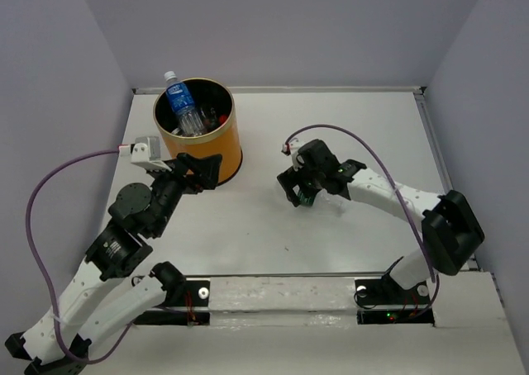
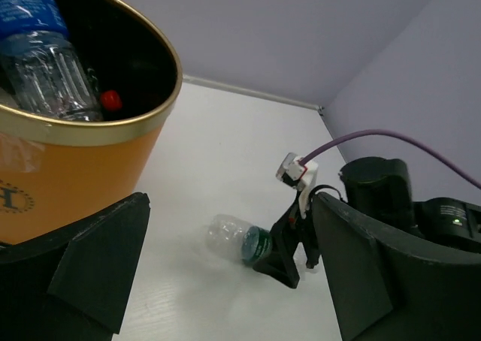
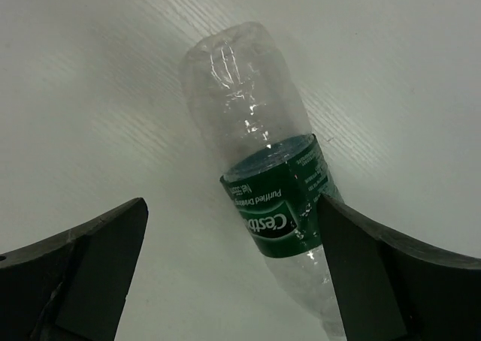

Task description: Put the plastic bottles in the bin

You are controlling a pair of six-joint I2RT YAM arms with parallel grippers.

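- One bin, orange with a black inside, stood upright near the far-left corner of the counter.
- One blue-labelled bottle leaned inside it, white cap poking above the rim on the far-left side.
- Deeper in the bin, one red cap showed beside that bottle. How many more bottles lay down there could not be told.
- One green-labelled bottle lay on its side on the bare counter, about midway between the far and near edges and a little right of centre, well apart from the bin.
- Two grippers were in play.
- The right gripper was down over the green-labelled bottle with its fingers spread. One finger sat just beside the label and the other stood clear of the bottle, so nothing was clamped.
- The left gripper hovered just beside the bin's near wall, fingers wide apart and holding nothing.
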